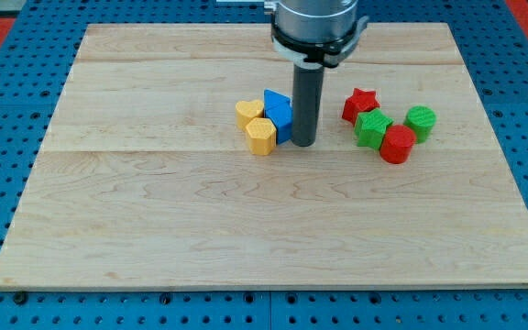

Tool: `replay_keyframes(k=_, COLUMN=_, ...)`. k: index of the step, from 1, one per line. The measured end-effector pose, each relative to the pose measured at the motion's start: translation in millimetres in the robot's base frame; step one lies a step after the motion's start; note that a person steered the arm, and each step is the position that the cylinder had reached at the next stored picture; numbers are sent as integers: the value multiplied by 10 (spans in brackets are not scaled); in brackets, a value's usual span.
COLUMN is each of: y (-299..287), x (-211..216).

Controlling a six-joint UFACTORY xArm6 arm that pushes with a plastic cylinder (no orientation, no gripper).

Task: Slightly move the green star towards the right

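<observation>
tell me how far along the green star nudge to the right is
Nothing looks done yet: the green star block sits packed among the red star block, the red cylinder block and the green cylinder block. In hand: my tip rests against the blue block beside the two yellow blocks, to the view's left of the star, not touching it. Left: reaching the star's left side and pushing it slightly rightward.

Bright even overhead light on my tabletop (154, 229), soft short shadows, no glare, sharp focus, edges slightly bowed
</observation>
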State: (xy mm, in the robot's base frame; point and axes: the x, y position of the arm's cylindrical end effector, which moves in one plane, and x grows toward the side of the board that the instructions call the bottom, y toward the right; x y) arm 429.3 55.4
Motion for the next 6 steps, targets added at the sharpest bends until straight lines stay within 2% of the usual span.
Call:
replay_keyframes(k=1, y=497, x=22)
replay_keyframes(k=2, y=641, x=-58)
replay_keyframes(k=6, y=306, x=-161)
